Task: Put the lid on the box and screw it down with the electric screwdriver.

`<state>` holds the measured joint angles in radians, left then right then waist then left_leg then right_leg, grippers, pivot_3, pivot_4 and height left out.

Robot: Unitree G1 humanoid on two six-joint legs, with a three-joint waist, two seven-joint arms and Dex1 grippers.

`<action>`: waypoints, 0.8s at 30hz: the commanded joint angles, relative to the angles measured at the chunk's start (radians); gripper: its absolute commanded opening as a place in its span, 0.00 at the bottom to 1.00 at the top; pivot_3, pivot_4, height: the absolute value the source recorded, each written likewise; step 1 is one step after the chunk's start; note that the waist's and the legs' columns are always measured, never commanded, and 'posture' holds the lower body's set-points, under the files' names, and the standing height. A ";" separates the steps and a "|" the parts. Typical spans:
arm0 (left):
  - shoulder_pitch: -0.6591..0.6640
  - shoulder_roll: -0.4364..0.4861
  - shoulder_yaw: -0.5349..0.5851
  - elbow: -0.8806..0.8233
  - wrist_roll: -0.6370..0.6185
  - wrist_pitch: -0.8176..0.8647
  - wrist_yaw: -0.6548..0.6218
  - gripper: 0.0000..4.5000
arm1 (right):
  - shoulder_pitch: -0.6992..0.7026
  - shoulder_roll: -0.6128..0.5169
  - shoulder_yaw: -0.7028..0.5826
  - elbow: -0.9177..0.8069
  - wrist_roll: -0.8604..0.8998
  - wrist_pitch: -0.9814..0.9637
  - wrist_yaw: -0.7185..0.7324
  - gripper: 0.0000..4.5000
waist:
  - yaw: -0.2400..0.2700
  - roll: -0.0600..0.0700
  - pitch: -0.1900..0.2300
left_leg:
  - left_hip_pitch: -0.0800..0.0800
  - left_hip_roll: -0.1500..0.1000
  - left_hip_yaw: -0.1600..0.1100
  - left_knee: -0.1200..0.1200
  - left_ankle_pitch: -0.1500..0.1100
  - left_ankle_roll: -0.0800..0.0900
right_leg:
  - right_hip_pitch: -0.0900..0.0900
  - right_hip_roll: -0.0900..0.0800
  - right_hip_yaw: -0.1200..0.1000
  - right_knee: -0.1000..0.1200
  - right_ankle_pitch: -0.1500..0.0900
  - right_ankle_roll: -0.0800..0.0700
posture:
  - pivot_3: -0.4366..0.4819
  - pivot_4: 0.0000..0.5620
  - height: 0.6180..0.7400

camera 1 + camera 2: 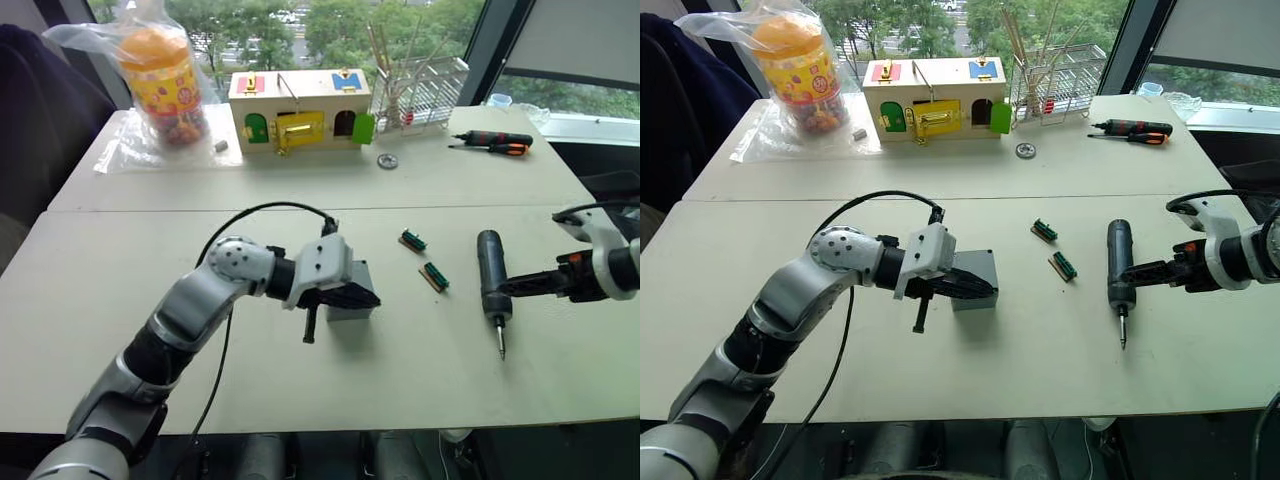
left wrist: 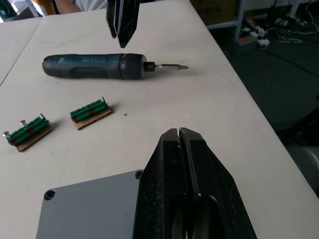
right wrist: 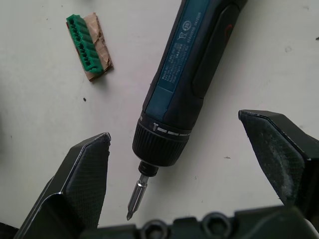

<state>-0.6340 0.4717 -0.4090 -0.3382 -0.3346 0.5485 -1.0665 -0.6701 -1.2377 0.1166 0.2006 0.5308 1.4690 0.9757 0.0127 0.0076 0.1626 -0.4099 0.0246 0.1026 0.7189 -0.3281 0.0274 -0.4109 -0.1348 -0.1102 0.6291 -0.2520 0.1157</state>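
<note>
Left tool (image 2: 180, 137) is seen pressed together, fingers closed over the grey lid (image 2: 89, 209) seated on the box (image 1: 975, 280) at table (image 1: 120, 300) centre. Right tool (image 3: 182, 164) is spread wide around the electric screwdriver (image 3: 192, 79), which lies flat beside two green connectors (image 1: 425, 258).

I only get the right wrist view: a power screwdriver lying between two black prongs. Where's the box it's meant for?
Observer: The grey box sits on the table, to the robot's left of the screwdriver, under the left pincer.
Operator: Is that pincer holding anything?
Observer: No, its fingers are shut, over the box's top.
Operator: Any other tools around?
Observer: Two hand screwdrivers lie farther back on the right.
</note>
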 commanded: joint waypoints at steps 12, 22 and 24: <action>0.115 -0.060 0.007 -0.097 0.025 0.028 0.167 0.00 | -0.210 0.144 0.292 0.283 -0.159 -0.093 0.070 0.98 | -0.002 0.001 0.000 | 0.000 0.000 0.000 0.000 0.000 0.000 | 0.000 0.000 0.000 0.000 0.000 0.000 | 0.48 0.27 0.76; 0.126 -0.067 -0.008 -0.095 0.086 0.030 0.250 0.00 | -0.192 0.119 0.476 0.301 -0.351 -0.321 0.281 0.40 | 0.001 0.000 0.000 | 0.000 0.000 -0.001 0.001 0.000 0.000 | 0.001 0.001 -0.001 0.000 0.000 0.000 | 0.48 0.27 0.76; 0.128 -0.061 -0.010 -0.094 0.093 0.028 0.250 0.00 | -0.186 0.116 0.477 0.312 -0.376 -0.338 0.302 0.40 | 0.002 0.000 0.000 | 0.000 0.000 -0.001 0.001 0.000 0.000 | 0.002 0.000 -0.002 0.000 0.000 0.000 | 0.48 0.27 0.76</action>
<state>-0.5044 0.4120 -0.4189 -0.4095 -0.2475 0.5871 -0.8227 -0.8764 -1.1201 0.5668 0.4857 0.1902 1.1409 1.2640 0.0146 0.0074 0.1622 -0.4095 0.0244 0.1017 0.7204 -0.3280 0.0272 -0.4086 -0.1346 -0.1118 0.6290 -0.2519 0.1160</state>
